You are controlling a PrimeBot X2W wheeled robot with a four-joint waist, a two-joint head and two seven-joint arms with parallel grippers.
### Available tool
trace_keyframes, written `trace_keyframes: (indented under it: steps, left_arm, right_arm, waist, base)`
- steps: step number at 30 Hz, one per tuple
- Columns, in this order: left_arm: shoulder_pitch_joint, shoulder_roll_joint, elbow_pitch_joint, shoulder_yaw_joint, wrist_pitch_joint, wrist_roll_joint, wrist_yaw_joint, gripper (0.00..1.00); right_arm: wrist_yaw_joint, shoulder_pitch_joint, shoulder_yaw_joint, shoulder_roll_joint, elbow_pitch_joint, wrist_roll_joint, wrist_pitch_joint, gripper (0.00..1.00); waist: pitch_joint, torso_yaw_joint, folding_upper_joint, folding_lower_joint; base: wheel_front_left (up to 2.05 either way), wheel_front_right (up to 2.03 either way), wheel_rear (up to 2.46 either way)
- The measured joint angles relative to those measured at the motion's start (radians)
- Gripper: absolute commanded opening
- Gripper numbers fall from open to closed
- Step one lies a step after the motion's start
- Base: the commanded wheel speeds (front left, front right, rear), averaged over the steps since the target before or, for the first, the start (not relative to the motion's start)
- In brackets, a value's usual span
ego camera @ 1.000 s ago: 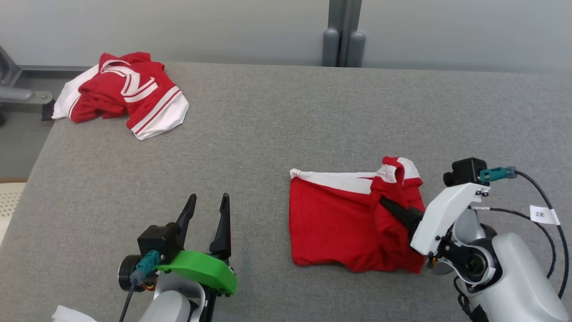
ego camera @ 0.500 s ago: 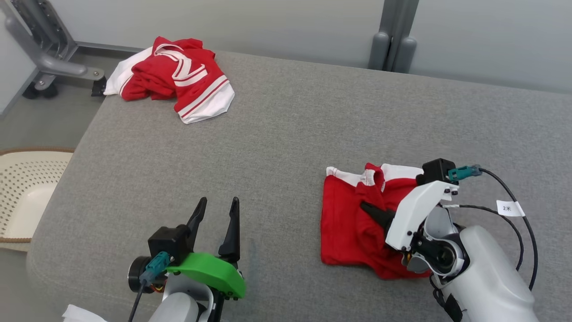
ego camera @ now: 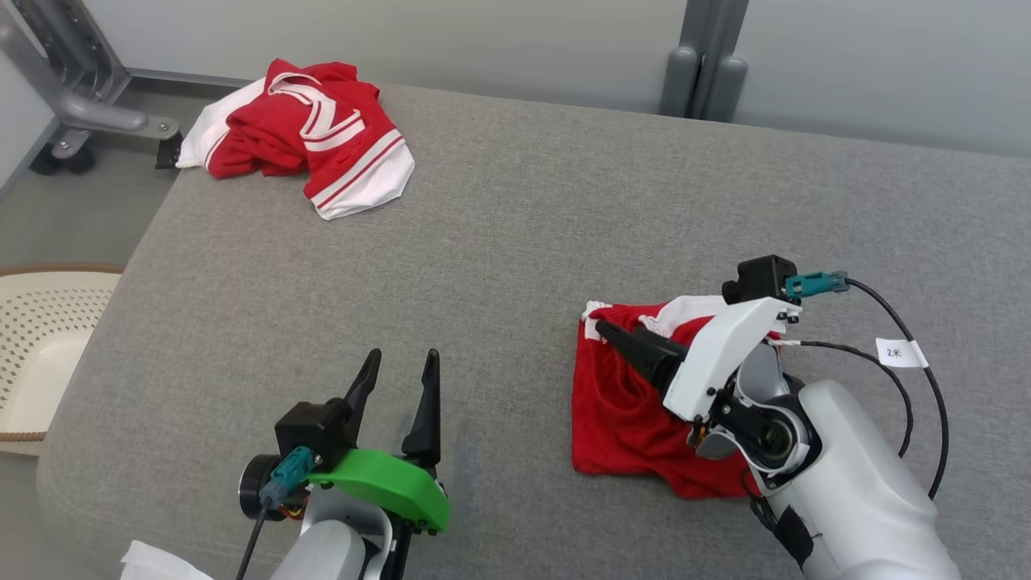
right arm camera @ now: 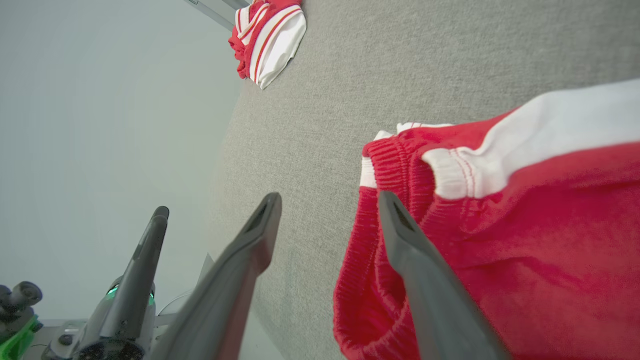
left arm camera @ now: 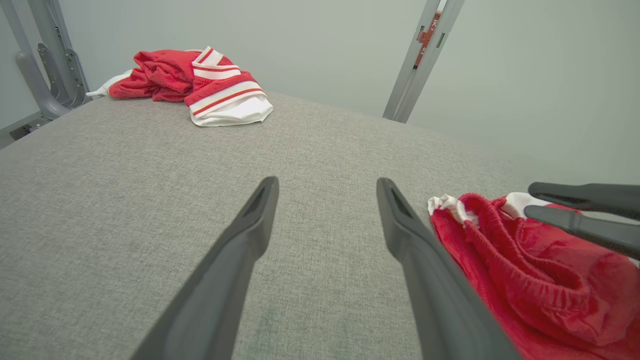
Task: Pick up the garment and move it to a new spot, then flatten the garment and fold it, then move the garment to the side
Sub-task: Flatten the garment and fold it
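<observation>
Starting at the left edge, a perforated cream basket (ego camera: 40, 346) sits beside the grey table (ego camera: 523, 225). Up at the table's far left corner lies the garment (ego camera: 322, 145) — crumpled, red with striped white sleeves, well apart from both arms. Near the front, the left gripper (ego camera: 403, 358) hangs over bare tabletop, fingers spread wide and empty. Further right, the right gripper (right arm camera: 327, 200) has its fingers parted too, one lying across a smaller red garment (ego camera: 620, 419) — nothing pinched between them.

Open grey tabletop (ego camera: 515, 242) in the middle, garment (ego camera: 306, 137) heaped at far-left corner, darker red cloth (ego camera: 620, 411) at right claw (ego camera: 606, 330)
</observation>
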Motion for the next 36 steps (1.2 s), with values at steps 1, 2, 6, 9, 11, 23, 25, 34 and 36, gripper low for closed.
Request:
trace_keyframes:
  steps: [1,2,6,9,11,23,25,34,36]
  left_arm:
    - [-0.001,-0.001,0.000,-0.001,0.000,0.001,-0.001,1.00]
    - [-0.002,-0.001,0.000,-0.001,0.000,0.001,-0.002,1.00]
    - [-0.022,-0.004,-0.004,-0.002,0.000,0.013,-0.004,1.00]
    - [-0.044,-0.007,-0.012,0.005,-0.002,0.025,-0.004,1.00]
    - [-0.054,-0.008,-0.015,0.011,-0.002,0.030,-0.004,1.00]
    - [-0.024,-0.018,-0.032,0.115,-0.002,0.083,-0.005,1.00]
    - [0.005,-0.021,-0.033,0.141,-0.002,0.087,-0.012,1.00]
    - [0.121,-0.028,-0.053,0.215,-0.002,0.120,-0.022,1.00]
    - [0.138,-0.031,-0.062,0.230,-0.002,0.128,-0.022,1.00]
  right_arm:
    - [0.000,0.000,0.001,-0.001,-0.012,-0.013,-0.018,1.00]
    - [0.000,-0.001,0.001,-0.003,-0.021,-0.026,-0.036,1.00]
    - [0.000,-0.005,-0.006,-0.042,-0.065,-0.128,-0.143,1.00]
    - [0.000,0.001,-0.031,-0.064,-0.086,-0.201,-0.229,1.00]
    - [0.000,0.013,-0.046,-0.069,-0.097,-0.240,-0.274,1.00]
    - [0.000,0.198,-0.172,-0.063,-0.163,-0.483,-0.527,1.00]
    - [0.000,0.235,-0.186,-0.055,-0.180,-0.519,-0.563,1.00]
    - [0.000,0.358,-0.234,-0.014,-0.257,-0.630,-0.636,1.00]
    - [0.000,0.373,-0.226,-0.009,-0.280,-0.636,-0.646,1.00]
  waist:
    - [0.000,-0.006,0.0000,0.0000]
    - [0.000,-0.012,0.0000,0.0000]
    - [0.000,-0.041,0.0000,0.0000]
    - [-0.001,-0.068,0.0000,0.0000]
    - [-0.002,-0.086,0.0000,0.0000]
    - [-0.024,-0.204,0.0000,0.0000]
    - [-0.032,-0.220,0.0000,0.0000]
    - [-0.070,-0.258,0.0000,0.0000]
    - [-0.075,-0.263,0.0000,0.0000]
  base:
    - [0.00,0.00,0.00]
    - [0.00,0.00,0.00]
    - [0.00,0.00,0.00]
    - [0.00,0.00,0.00]
    - [0.00,0.00,0.00]
    - [0.00,0.00,0.00]
    - [0.00,0.00,0.00]
    - [0.00,0.00,0.00]
    - [0.00,0.00,0.00]
